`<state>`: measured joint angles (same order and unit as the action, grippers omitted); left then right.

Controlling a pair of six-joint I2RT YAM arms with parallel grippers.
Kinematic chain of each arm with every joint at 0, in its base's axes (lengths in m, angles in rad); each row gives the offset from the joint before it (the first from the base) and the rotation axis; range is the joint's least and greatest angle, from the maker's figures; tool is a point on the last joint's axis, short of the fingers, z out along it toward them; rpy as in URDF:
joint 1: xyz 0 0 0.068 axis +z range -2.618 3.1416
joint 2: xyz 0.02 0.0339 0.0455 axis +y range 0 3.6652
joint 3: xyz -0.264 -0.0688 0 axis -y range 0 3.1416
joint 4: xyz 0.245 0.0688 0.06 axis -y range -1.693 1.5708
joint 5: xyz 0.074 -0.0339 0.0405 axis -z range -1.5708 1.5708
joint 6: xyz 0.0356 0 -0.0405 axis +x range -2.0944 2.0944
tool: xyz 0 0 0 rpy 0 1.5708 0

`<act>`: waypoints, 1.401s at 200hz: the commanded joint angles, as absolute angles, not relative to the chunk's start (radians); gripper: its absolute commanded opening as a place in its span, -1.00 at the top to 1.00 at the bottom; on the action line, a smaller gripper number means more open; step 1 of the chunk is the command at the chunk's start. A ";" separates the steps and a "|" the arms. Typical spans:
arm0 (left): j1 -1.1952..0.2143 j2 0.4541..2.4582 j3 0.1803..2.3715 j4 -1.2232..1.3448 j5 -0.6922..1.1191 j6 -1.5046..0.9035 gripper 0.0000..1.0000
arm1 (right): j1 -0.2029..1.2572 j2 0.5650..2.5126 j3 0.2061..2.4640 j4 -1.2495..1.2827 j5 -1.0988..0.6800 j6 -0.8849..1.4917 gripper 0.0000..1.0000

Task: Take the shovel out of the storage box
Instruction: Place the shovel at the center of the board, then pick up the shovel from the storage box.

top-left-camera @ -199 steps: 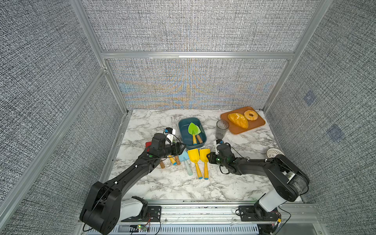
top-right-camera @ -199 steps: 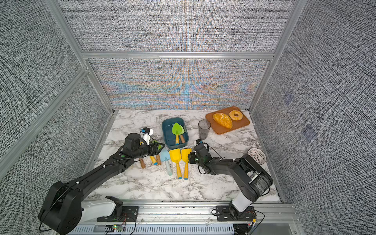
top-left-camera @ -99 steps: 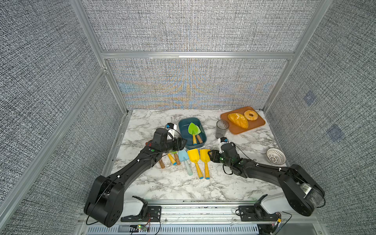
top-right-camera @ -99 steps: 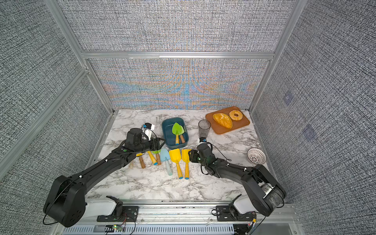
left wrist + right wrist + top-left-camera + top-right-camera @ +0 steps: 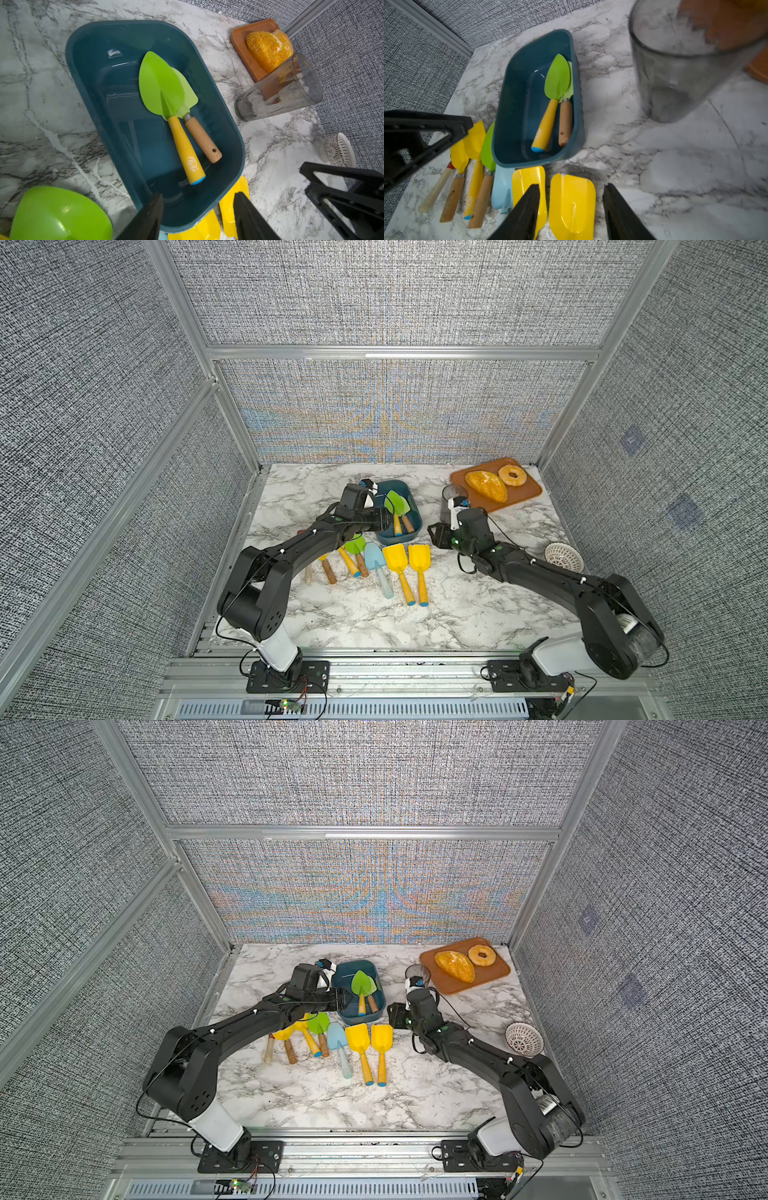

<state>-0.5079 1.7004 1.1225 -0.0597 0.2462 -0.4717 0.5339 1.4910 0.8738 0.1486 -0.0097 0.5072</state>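
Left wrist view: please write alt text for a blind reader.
A yellow-handled green toy shovel lies partly over a wooden-handled green toy shovel inside a dark teal plastic storage box on a marble table. The open left tool points at the box.

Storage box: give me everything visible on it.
The storage box is a dark teal-blue rectangular tub, glossy plastic by its look, with rounded corners and low walls, open-topped, upright on the marble table. Two green shovels lie overlapped inside along one long wall: the yellow-handled shovel over the wooden-handled shovel. Otherwise its floor is bare. A yellow shovel blade sits right at its robot-facing end; contact unclear. The left tool hovers open by that end.
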 commanded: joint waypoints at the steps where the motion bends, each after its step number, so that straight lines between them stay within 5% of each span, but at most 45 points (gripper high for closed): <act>1: -0.507 1.741 1.175 -0.099 0.218 -0.464 -0.19 | 0.532 1.564 0.991 0.098 -0.058 0.427 -0.10; 80: -0.485 1.912 1.422 -0.234 0.226 -0.446 -0.17 | 0.509 1.821 1.304 0.020 -0.150 0.273 -0.05; 161: -0.462 2.071 1.515 -0.245 0.392 -0.506 -0.04 | 0.442 1.896 1.327 -0.015 -0.308 0.271 0.02; 280: -0.525 2.230 1.718 -0.528 0.265 -0.540 -0.12 | 0.332 1.823 1.210 0.081 -0.367 0.338 0.03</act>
<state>-0.5205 2.2009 1.6825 -0.4660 0.2871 -0.5259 0.3462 1.8317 1.2243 0.0395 -0.3363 0.3164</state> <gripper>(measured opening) 0.572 0.485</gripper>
